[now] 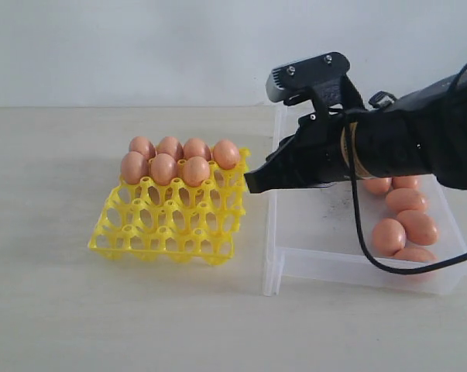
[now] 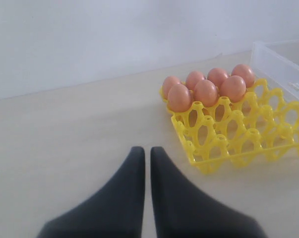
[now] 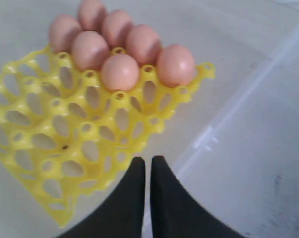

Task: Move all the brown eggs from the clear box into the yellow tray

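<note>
1. pale beige table [image 1: 63,310]: flat matte top, bare in the foreground.
2. left gripper [image 2: 145,153]: two dark tapered fingers closed to a thin slit, holding nothing, over bare table. It shows only in its own wrist view, with the tray ahead of it.
3. yellow tray [image 1: 163,232]: square egg tray of bright yellow plastic, a four-by-four lattice of open cups with pointed posts. It lies on the table just left of the box. Its two nearest rows are empty.
4. clear box [image 1: 310,263]: large, shallow rectangle of translucent plastic with low walls and dark smudges on its floor.
5. brown eggs [image 1: 389,236]: smooth orange-brown ovals. Six show loose at the right end of the box, and the arm covers the part behind them.
6. right gripper [image 1: 250,184]: black fingers pressed together, empty, its tip above the gap between the box's left wall and the tray's right edge.
7. eggs in the tray, seven: three in the second row from the back, whose rightmost cup is vacant, and four filling the back row.
8. white wall [image 1: 140,46]: plain, behind the table.
</note>
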`<action>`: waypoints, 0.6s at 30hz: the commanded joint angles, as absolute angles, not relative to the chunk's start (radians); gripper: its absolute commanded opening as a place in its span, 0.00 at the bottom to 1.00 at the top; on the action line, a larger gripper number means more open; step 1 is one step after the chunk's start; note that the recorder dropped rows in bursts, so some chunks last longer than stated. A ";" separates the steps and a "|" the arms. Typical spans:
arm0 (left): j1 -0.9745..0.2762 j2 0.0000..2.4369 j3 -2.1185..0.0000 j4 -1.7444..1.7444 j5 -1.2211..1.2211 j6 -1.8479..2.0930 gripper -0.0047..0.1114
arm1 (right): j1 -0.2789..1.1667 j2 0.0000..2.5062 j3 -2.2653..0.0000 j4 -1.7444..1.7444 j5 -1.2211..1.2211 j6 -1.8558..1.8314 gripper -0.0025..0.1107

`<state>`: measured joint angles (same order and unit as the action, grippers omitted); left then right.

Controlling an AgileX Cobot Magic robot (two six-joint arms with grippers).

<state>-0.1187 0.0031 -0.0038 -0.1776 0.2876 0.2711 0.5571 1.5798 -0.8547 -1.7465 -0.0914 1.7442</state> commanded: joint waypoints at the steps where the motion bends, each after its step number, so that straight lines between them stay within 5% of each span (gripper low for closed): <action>1: -0.125 0.000 0.000 -0.176 0.284 0.271 0.07 | 0.556 1.567 -0.826 -1.744 0.042 1.714 0.02; 18: -0.125 0.000 0.000 -0.176 0.284 0.271 0.07 | 0.556 1.567 -0.815 -1.744 0.045 1.714 0.02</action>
<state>-0.1187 0.0031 -0.0038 -0.1776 0.2876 0.2711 0.5571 1.5798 -0.8174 -1.7465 0.0509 1.7194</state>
